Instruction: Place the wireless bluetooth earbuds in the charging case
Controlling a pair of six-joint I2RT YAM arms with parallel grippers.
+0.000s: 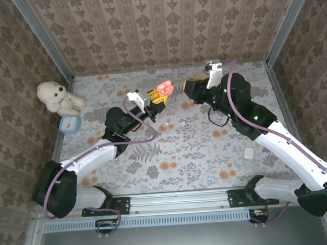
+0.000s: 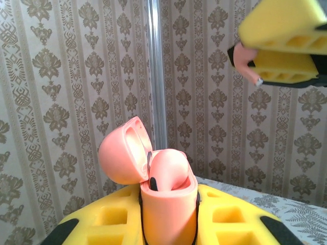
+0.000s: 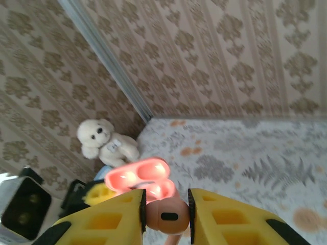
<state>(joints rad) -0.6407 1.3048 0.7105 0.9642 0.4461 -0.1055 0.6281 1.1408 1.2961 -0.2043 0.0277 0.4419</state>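
Gripping an earbud (image 3: pixel 166 216) in our R gripper (image 1: pixel 190 88); open charging case (image 2: pixel 168 204), clamped upright by L gripper (image 1: pixel 157 95), sits just left.

Salmon-pink case (image 2: pixel 168 199) and earbud (image 3: pixel 166 217) (same shade); yellow fingers (image 3: pixel 110 222); cream plush bear (image 3: pixel 104 140); beige wallpaper (image 2: pixel 66 76) with damask ornaments; grey ferns, orange blossoms on tablecloth (image 3: pixel 245 153).

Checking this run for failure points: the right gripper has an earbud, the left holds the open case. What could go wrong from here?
1. The earbud is pinched on a small patch in the right gripper, high above the table; it could slip and drop.
2. The open lid stands right beside the charging case mouth, so the wide fingers might bump it or tilt the case in the left gripper.
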